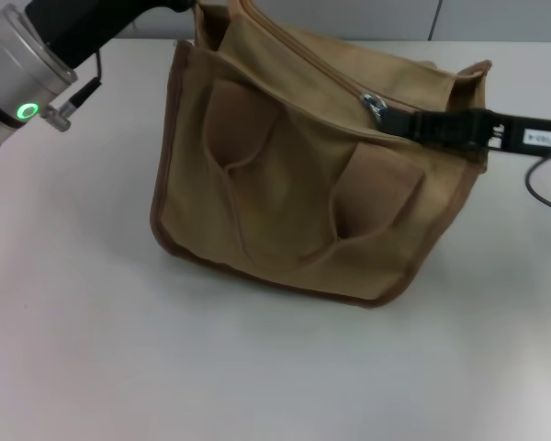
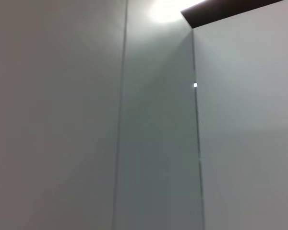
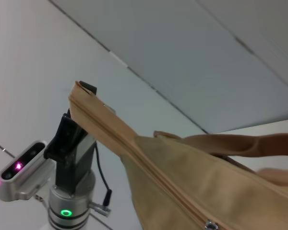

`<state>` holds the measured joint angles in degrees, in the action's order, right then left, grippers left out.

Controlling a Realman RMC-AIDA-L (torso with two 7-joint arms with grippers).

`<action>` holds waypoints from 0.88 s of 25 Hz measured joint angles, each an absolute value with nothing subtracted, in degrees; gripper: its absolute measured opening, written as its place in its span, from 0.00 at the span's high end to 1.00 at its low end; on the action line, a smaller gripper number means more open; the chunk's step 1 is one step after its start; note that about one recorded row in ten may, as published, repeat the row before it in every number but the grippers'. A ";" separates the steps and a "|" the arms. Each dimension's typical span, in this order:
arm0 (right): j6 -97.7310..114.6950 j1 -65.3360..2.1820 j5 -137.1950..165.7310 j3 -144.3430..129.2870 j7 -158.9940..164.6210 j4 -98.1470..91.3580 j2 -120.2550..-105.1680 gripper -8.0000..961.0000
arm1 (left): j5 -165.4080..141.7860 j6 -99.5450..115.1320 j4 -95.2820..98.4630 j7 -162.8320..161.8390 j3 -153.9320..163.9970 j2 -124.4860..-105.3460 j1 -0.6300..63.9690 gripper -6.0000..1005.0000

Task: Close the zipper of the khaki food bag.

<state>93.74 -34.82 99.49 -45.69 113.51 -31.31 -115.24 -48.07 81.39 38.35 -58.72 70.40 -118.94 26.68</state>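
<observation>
Zipping is midway: right gripper (image 1: 395, 118) is clenching the zipper (image 1: 372, 104) pull on the khaki food bag (image 1: 303, 184) sitting on the desk (image 1: 92, 349), left gripper (image 3: 81, 96) is gripping the far corner. Next probably needs a steady pull along the zip line.

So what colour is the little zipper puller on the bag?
Shiny silver: the zipper pull shows best in the head view, atop the khaki food bag.

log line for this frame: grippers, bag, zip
left gripper: shut on khaki food bag far top corner | right gripper: at zipper pull tab | zip: not fully closed | bag: on table
</observation>
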 joint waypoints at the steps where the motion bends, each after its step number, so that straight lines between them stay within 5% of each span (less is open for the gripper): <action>1: 93.70 -34.25 99.42 -45.62 113.48 -31.32 -115.07 1.00 | -48.07 81.39 38.35 -58.72 70.40 -118.94 26.68 0.95; 10: 94.61 -29.63 99.15 -38.41 112.69 -31.62 -112.71 1.00 | -48.08 81.21 36.44 -58.67 67.18 -118.76 25.66 0.95; 22: 97.18 -27.45 98.76 -28.14 99.74 -30.27 -114.71 0.98 | -47.94 81.10 32.73 -54.65 66.96 -118.74 24.30 0.95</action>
<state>97.18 -27.45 98.76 -28.14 99.74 -30.27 -114.71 -47.94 81.10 32.73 -54.65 66.96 -118.74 24.30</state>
